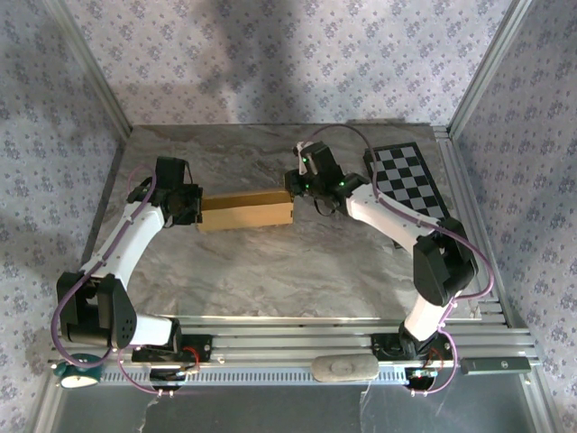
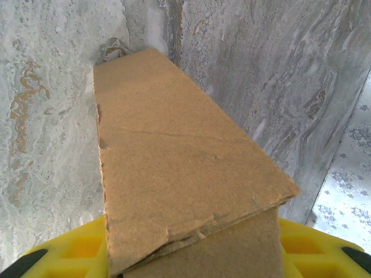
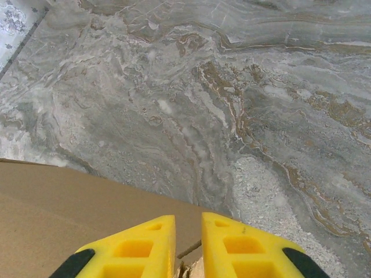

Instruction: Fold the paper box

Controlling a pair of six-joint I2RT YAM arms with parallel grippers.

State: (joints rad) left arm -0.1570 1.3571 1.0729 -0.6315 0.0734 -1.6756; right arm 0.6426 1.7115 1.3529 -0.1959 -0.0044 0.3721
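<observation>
From above, the paper box (image 1: 245,210) lies mid-frame on the marble table (image 1: 270,271), its long side running left to right. The left gripper (image 1: 187,206) meets its left end and the right gripper (image 1: 291,187) its right end. A checkerboard (image 1: 410,179) sits at upper right.

In the left wrist view, the box runs from bottom centre to upper left, clamped between yellow fingers (image 2: 69,252).

In the right wrist view, the box occupies the lower left. The fingers (image 3: 139,249) stand nearly together with a sliver of cardboard in the slit; I cannot tell whether they pinch it.
</observation>
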